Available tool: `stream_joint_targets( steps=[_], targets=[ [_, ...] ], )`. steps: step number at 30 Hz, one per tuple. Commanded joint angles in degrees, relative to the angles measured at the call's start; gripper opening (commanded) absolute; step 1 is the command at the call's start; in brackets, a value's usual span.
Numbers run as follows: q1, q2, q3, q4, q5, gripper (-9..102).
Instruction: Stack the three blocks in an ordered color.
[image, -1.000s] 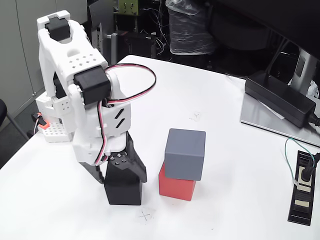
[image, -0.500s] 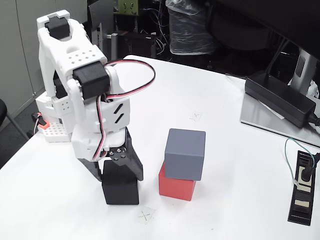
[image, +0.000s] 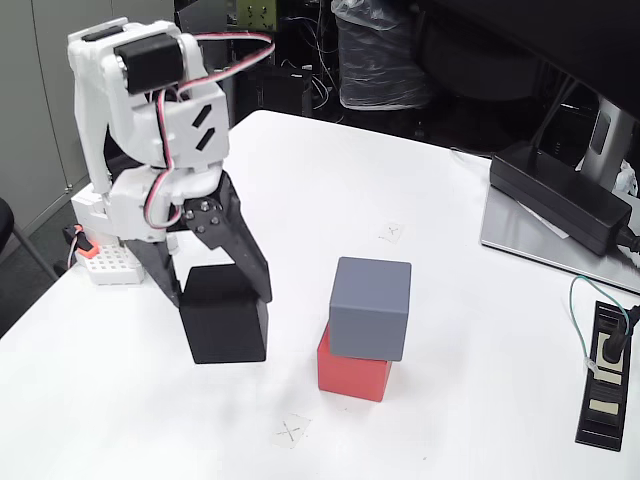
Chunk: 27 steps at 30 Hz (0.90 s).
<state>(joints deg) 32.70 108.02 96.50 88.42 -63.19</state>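
White worktop (image: 450, 200) fills the fixed view, with dark office clutter behind it and a long black adapter (image: 562, 196) on a grey sheet at the right edge. Near the middle the grey block (image: 371, 307) sits on the red block (image: 352, 374), slightly askew and overhanging it on the right. To their left the gripper (image: 222, 297) pinches the black block (image: 223, 313) by its upper part, one finger on each side. The step in hand looks like carrying that last block to the stack, two of three being already placed. Next the arm would need to raise the black block above the grey one's top, bring it over, square it up and lower it gently, since the skewed grey block leaves little margin for a nudge. Whether the black block's underside touches the worktop or hangs just clear is hard to judge from this angle, and the fingertips are partly hidden by the block.
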Motion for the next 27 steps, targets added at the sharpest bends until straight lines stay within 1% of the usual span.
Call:
stream_joint_targets(
  steps=[1, 4, 10, 18, 24, 27],
  targets=[
    [0.18, 2.72, -7.91, 2.64, 0.62, 10],
    [-0.18, 2.29, -13.01, 2.37, 2.72, 10],
    [-1.05, 2.29, -23.03, 2.37, 11.60, 10],
    [-11.78, 2.20, -30.50, 2.37, 20.13, 10],
    [-18.46, 2.02, -31.03, 2.37, 26.19, 10],
    [-20.30, -0.44, -31.55, 2.37, 29.00, 10]
  ],
)
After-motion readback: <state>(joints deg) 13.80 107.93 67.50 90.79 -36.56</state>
